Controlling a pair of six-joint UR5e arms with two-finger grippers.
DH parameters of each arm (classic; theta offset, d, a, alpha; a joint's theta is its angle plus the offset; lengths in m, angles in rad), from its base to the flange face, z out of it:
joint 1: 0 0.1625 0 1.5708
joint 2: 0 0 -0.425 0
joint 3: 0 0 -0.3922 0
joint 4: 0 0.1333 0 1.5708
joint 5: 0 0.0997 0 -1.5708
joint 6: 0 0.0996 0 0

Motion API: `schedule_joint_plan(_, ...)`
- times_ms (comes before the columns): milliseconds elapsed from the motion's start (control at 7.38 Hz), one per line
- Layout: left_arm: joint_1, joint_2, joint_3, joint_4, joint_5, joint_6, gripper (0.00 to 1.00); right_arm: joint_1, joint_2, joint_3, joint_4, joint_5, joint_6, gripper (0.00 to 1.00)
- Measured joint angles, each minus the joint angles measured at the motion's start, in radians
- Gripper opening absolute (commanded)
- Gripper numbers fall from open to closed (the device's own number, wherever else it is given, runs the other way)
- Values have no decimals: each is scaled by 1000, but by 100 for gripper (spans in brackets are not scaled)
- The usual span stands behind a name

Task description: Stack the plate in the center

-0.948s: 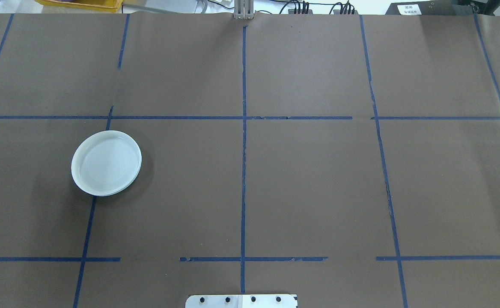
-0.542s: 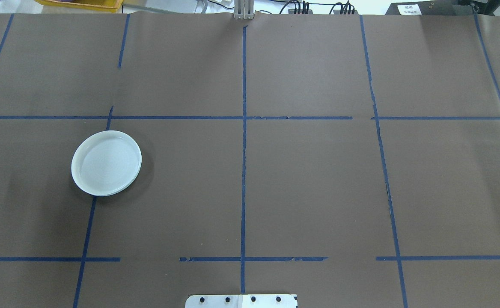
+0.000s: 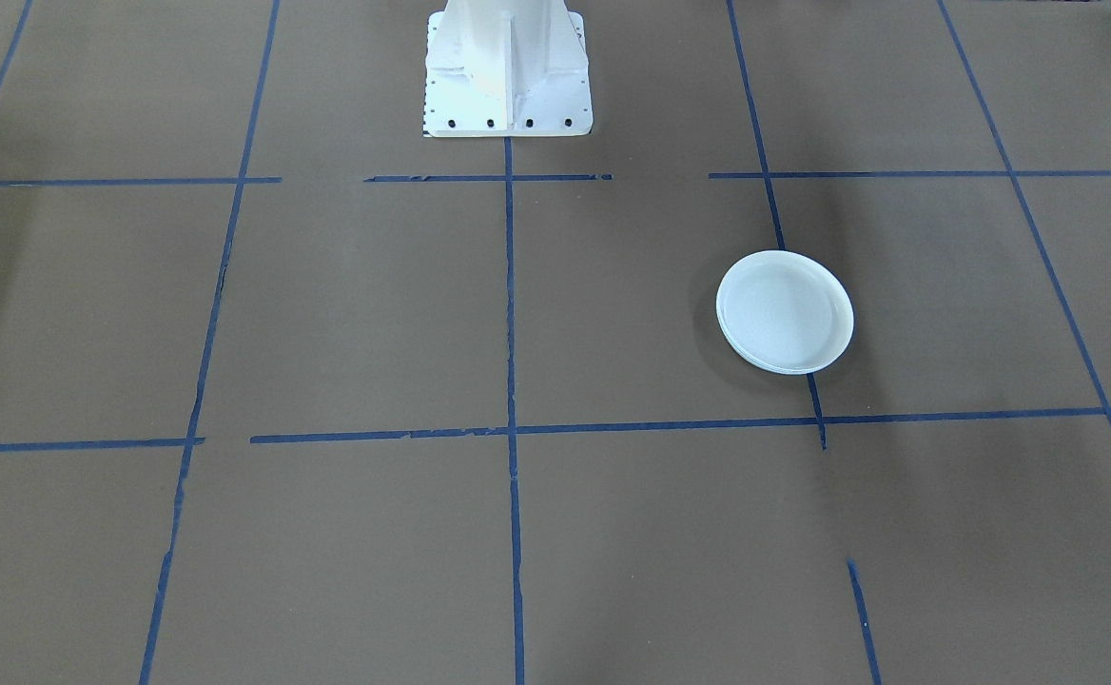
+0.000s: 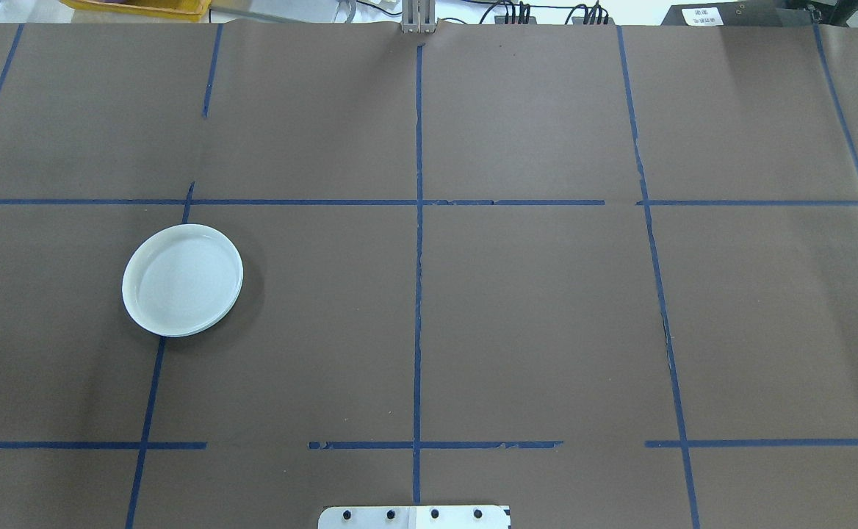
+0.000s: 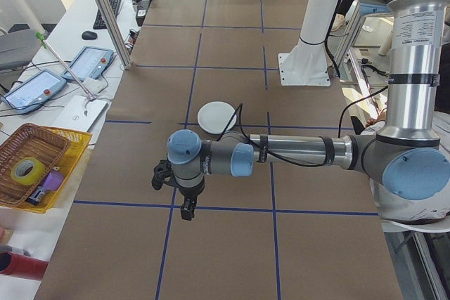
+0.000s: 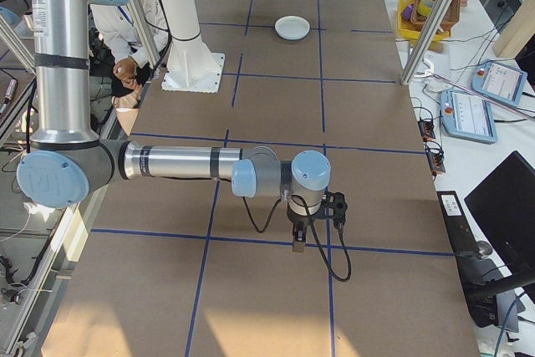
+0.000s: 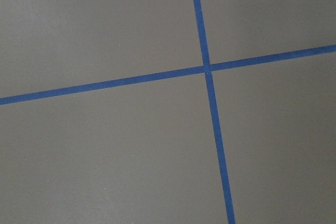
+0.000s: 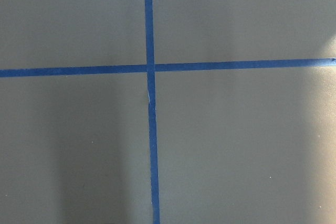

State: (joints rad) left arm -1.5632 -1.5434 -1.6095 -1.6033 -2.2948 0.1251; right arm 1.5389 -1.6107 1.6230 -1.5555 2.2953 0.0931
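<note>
Plate stack (image 4: 182, 280) sits alone on the brown worktop (image 4: 532, 308), left of the middle
Pale plates lie nested with rims showing at the near edge, over a blue tape line (image 4: 419, 294) crossing the grid. Both arms reach out over opposite ends of the worktop, well apart from the plates; left hand (image 5: 184, 205) and right hand (image 6: 298, 238) point down over tape crossings, and I cannot tell whether either is apart or together

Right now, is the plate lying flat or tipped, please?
Flat, right side up: the plate rests on the table with its rim up, nothing in it.
</note>
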Motion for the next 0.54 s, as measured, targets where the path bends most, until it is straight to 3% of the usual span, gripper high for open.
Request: schedule_joint_plan(542,1,8,0,-5,-4,4,100,0,0,0,0,0,0,100)
